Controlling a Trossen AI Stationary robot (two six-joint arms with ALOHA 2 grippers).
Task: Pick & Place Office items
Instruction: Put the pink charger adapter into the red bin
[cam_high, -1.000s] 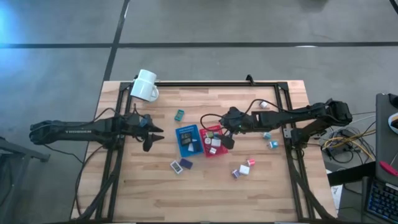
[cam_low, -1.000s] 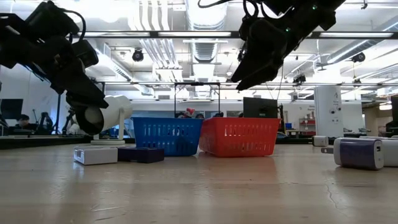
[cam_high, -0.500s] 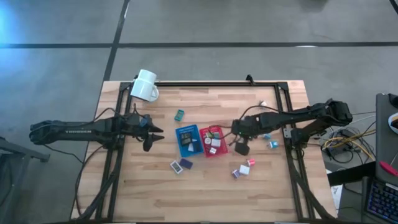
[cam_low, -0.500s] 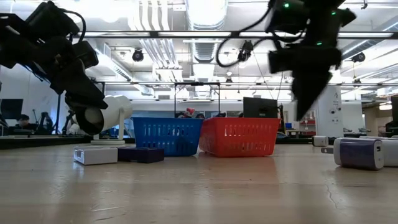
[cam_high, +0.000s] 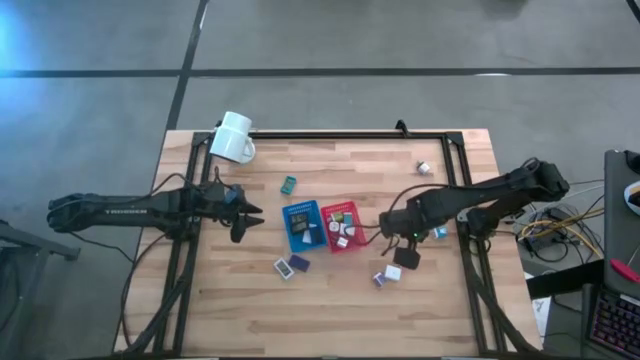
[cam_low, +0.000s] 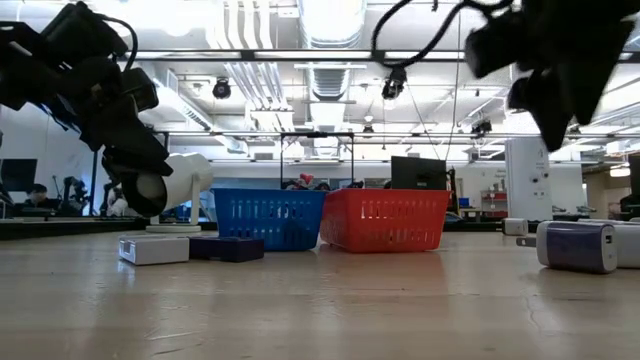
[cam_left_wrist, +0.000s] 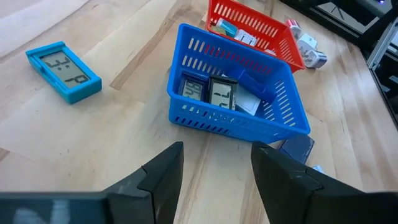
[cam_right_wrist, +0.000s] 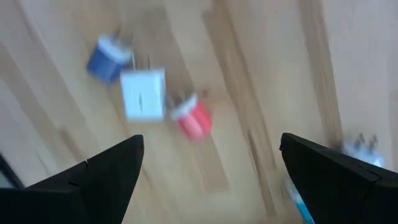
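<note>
- High view: right gripper (cam_high: 409, 257), fingers spread wide and empty, hovers over the white, red and blue pieces (cam_high: 393, 272) lying close together on the surface (cam_high: 330, 310); a grab could catch two at once.
- Left wrist view: left gripper (cam_left_wrist: 214, 180), fingers partly open and empty, faces the blue tray (cam_left_wrist: 239, 118); the teal flat piece (cam_left_wrist: 63, 70) lies apart from it, its long axis diagonal.
- Right wrist view: white piece (cam_right_wrist: 143, 94) sits between the blue and red ones.

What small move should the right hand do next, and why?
Probably lower while moving a little further over the pieces. The right hand hovers open above the white piece and the red piece, holding nothing, so descending onto one of them looks like the natural next step.
</note>
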